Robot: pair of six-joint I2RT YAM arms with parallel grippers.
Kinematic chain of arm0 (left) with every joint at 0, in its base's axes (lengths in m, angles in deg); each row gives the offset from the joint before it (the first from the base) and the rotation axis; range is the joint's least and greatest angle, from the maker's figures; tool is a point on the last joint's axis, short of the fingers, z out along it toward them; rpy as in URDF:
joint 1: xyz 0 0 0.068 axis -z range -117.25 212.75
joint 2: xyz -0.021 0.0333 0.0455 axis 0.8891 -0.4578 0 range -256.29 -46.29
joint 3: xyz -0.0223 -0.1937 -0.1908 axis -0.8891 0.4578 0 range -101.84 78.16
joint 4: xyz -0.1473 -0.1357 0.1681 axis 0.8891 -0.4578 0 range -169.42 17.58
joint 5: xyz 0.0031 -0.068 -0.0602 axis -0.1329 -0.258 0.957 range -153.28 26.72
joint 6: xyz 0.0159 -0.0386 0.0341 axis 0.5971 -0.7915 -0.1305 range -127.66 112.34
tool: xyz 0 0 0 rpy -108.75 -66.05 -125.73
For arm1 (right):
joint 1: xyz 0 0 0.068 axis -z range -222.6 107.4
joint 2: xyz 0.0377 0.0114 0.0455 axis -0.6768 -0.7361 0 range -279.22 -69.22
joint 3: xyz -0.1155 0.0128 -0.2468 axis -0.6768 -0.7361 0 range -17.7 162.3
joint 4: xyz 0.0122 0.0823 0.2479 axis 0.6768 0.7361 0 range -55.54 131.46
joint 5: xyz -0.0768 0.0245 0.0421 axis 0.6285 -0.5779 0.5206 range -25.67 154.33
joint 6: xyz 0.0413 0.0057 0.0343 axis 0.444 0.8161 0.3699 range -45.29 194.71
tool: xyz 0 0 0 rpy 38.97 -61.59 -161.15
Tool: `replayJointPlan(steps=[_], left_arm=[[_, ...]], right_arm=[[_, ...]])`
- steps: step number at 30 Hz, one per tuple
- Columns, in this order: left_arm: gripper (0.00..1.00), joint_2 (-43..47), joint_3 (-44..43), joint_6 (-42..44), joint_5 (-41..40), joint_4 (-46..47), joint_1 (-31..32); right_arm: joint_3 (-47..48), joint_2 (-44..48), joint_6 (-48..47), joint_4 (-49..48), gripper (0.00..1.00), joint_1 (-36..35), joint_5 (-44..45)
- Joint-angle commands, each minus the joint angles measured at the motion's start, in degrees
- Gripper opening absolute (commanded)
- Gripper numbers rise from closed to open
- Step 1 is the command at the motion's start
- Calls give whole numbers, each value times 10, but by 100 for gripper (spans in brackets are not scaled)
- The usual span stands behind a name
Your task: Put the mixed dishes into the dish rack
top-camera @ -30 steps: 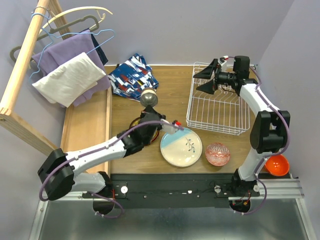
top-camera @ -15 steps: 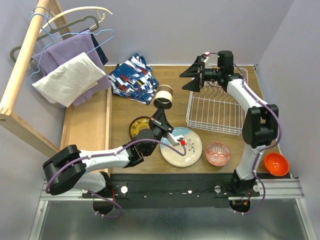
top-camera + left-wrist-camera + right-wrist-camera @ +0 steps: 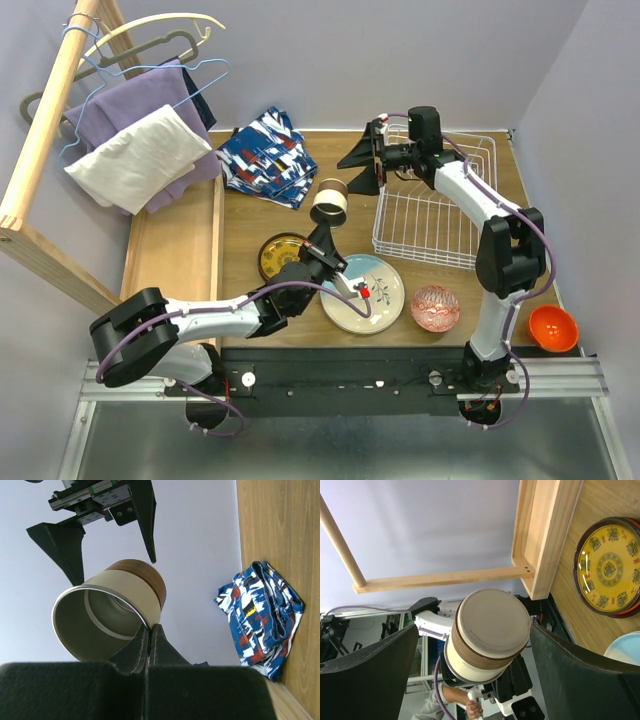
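Observation:
My left gripper is shut on the rim of the steel cup, which is cream outside with a brown band, and holds it up above the table. In the left wrist view the fingers pinch the cup's rim. My right gripper is open at the left end of the white dish rack and points at the cup. In the right wrist view the cup's base sits between the spread fingers, apart from both. The pale plate with a sprig and the dark yellow plate lie on the table.
A red-patterned bowl sits right of the pale plate. An orange bowl sits on the table's front right corner. The patterned cloth lies at the back. Hangers and clothes hang on a wooden frame at left.
My right gripper has swung left from over the rack to the cup. My left arm has carried the cup a little to the right and turned it on its side.

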Motion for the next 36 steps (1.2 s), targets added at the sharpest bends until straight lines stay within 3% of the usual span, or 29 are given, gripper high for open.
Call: replayJointPlan(steps=[1,15,36], left_arm=[[0,1,1,7,6,30,2],[0,-53,-44,7,-20,4,1],[0,-40,-71,22,-50,-15,1]], right_arm=[[15,-8,-4,24,100,-6,-35],[-4,-8,-25,56,100,-10,-44],[-27,-3,-79,131,100,9,6]])
